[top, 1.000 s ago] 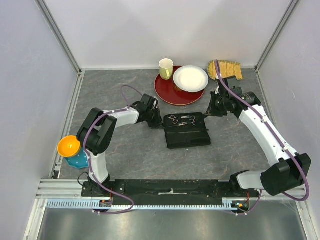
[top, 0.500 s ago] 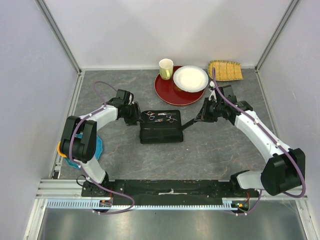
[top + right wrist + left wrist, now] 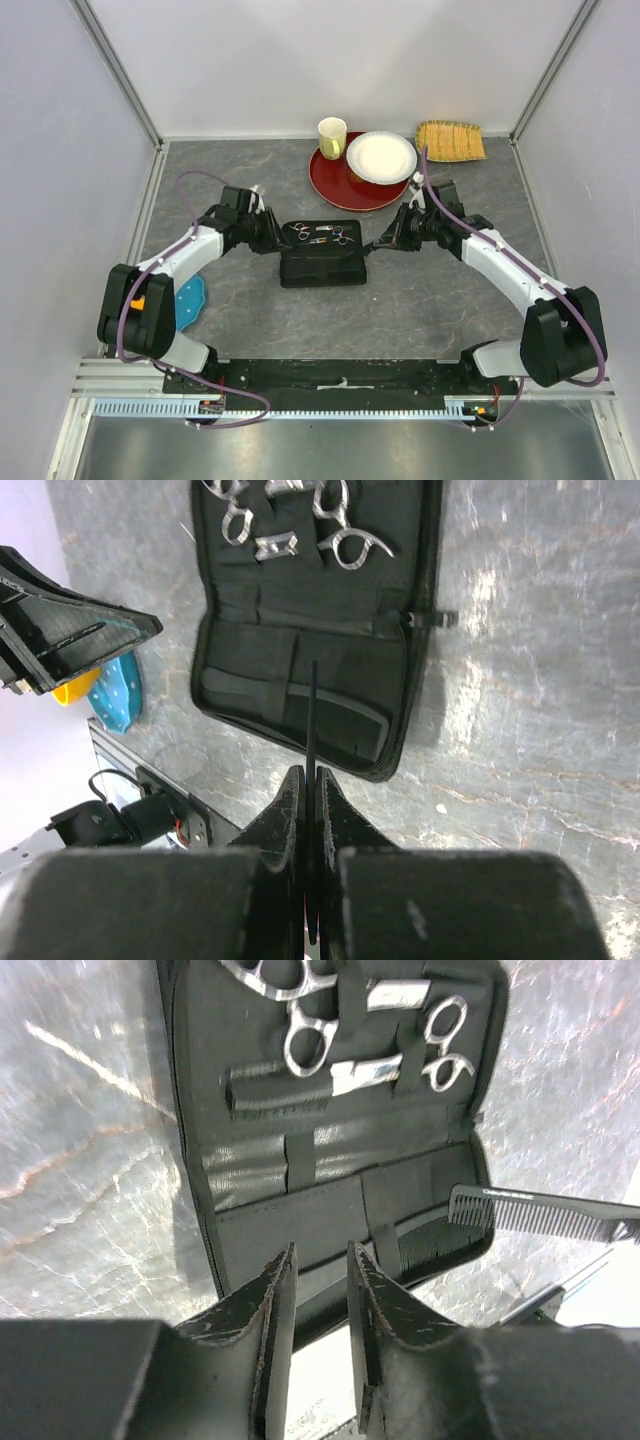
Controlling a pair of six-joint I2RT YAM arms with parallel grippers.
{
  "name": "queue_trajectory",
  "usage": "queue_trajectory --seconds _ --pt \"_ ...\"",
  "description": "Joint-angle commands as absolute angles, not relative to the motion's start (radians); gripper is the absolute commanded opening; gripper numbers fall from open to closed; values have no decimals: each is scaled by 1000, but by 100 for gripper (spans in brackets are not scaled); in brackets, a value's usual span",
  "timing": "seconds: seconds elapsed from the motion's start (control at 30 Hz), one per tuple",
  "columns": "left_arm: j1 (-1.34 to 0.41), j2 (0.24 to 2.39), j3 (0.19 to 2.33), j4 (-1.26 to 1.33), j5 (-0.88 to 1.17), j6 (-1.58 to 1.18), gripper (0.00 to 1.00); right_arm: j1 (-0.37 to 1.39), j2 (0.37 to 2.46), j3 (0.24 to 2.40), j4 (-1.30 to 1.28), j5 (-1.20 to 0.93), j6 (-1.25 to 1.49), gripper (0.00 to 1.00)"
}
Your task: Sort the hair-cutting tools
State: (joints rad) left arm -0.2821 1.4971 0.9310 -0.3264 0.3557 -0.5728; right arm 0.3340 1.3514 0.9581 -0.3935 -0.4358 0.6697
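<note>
Grey table held the case between its side edges. My right claw pinched the comb; left claw gaped empty. Tilted, the comb might miss its pocket.

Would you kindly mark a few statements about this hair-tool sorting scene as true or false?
1. The right end effector is shut on the long flat black comb. True.
2. The two slim silver metal scissors lie outside the black rectangular case. False: they sit inside it, held under straps.
3. That case is zipped closed. False: it lies open.
4. The white round plate rests on the round red tray. True.
</note>
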Motion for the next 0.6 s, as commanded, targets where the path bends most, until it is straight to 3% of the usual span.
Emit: queue_trajectory --seconds 0.0,0.23,0.57 --pt "-299 1468 824 -240 485 -675 31 350 1376 891 -322 -468 693 0" --pt "-344 1480 645 -160 468 -788 28 353 1374 808 -333 -420 669 0" --pt "-347 1476 604 -201 396 -772 26 354 1433 792 -307 -270 621 0"
